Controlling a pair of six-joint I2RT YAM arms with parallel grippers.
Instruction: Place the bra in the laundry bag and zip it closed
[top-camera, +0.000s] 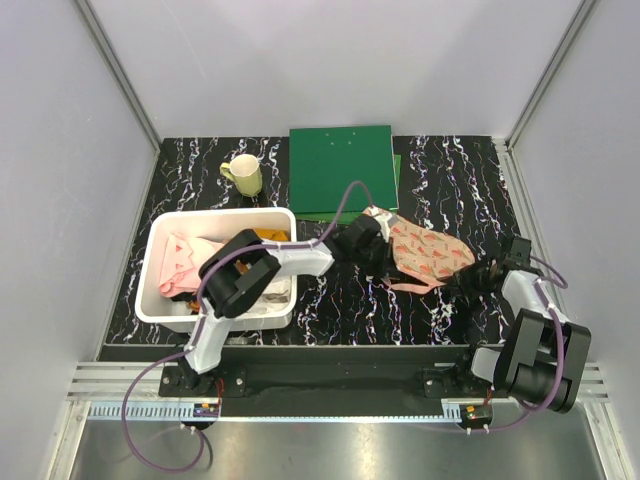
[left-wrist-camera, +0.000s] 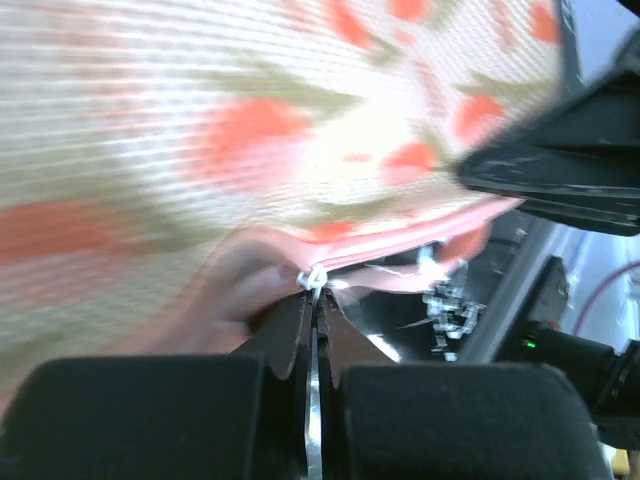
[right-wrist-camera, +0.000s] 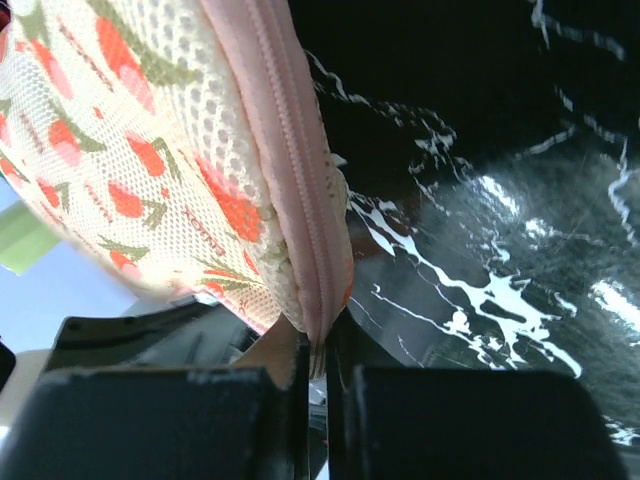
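we count one bin (top-camera: 158, 305) at left, its clothes half hidden by the left arm, one mug (top-camera: 242, 176), two stacked green boards (top-camera: 340, 165) and one bag (top-camera: 428, 255) on the table (top-camera: 450, 180). the left gripper (left-wrist-camera: 315, 298) pinches the bag's white zipper pull and the right gripper (right-wrist-camera: 317, 352) its pink zipper edge, jaws nearly together. we cannot make out the bra.

The round cream-pink patterned fabric laundry bag (top-camera: 428, 256) lies on the black white-veined tabletop (top-camera: 440, 180), the left gripper (top-camera: 375, 255) at its left edge and the right gripper (top-camera: 468, 278) at its right. A white plastic bin (top-camera: 222, 213) sits to its left
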